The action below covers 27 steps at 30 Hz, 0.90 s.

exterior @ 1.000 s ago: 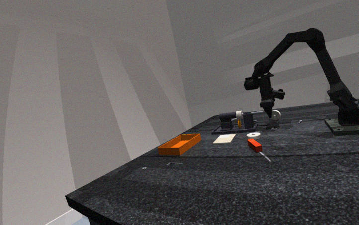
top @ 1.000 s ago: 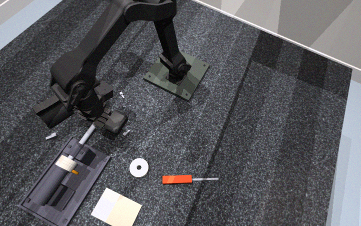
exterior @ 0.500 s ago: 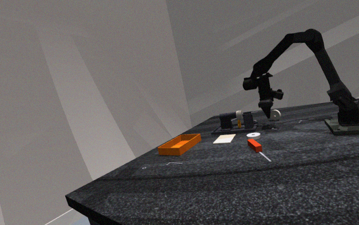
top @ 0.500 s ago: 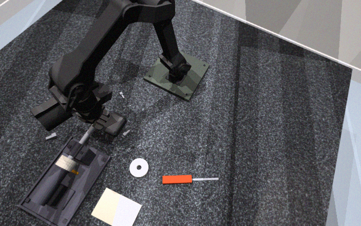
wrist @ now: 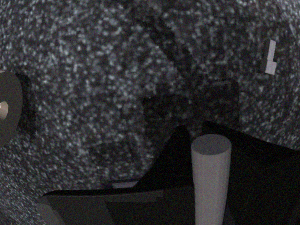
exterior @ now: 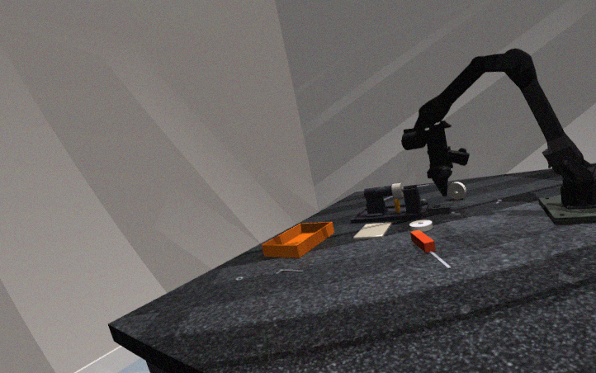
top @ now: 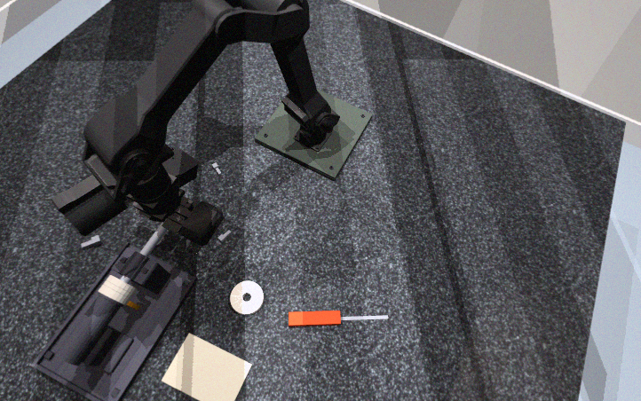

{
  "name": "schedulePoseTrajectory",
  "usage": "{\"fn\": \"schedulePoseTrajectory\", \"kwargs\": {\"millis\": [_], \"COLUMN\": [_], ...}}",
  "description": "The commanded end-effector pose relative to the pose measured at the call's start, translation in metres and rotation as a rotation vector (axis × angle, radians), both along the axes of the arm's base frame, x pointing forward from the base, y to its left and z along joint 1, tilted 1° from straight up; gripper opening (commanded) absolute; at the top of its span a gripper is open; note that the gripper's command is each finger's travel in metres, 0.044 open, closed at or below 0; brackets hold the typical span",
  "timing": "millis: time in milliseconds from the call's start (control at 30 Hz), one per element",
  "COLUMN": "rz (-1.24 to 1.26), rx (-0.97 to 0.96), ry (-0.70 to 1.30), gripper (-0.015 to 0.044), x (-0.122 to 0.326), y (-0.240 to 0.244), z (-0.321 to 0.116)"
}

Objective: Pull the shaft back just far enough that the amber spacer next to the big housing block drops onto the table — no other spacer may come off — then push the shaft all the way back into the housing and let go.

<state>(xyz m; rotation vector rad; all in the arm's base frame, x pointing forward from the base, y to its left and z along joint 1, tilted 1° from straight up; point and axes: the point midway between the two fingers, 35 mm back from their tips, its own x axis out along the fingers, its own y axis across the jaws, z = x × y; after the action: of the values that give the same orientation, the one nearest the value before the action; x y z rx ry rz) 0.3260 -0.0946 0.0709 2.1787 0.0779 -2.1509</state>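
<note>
While the black arm is reaching over the counter (top: 303, 246) (exterior: 333, 299), its gripper (top: 170, 223) (exterior: 444, 193) (wrist: 193, 131) is pinching the grey shaft (top: 152, 240) (wrist: 211, 179) by its outer end, so yeah, it's got a proper hold on it. The other end is running through the dark fixture (top: 155, 326) (exterior: 358, 218), where the pale spacers (top: 114, 289) (exterior: 397, 190) are sitting right up against the big round housing block (top: 91, 326) (exterior: 379, 191). As for the amber spacer (top: 133, 305) (exterior: 397, 205), it's showing just below the pale ones in the exterior view, though the view's a bit rough, so I can't really say if it's hanging or touching down. Over on the counter, a white disc (top: 236, 297) (exterior: 415, 225) is lying flat near an orange-handled screwdriver (top: 314, 318) (exterior: 422, 241), and a cream pad (top: 208, 368) (exterior: 371, 230) is resting beside the fixture.
</note>
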Motion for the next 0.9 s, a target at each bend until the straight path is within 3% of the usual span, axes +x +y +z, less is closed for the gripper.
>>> {"fn": "schedulePoseTrajectory", "kwargs": {"millis": [0,867], "rz": [0.001,0.001], "rx": [0.002,0.002], "ry": [-0.001,-0.002], "gripper": [0.0,0.0], "x": [0.0025,0.0099], "y": [0.0014,0.0021], "z": [0.0001,0.0003]}}
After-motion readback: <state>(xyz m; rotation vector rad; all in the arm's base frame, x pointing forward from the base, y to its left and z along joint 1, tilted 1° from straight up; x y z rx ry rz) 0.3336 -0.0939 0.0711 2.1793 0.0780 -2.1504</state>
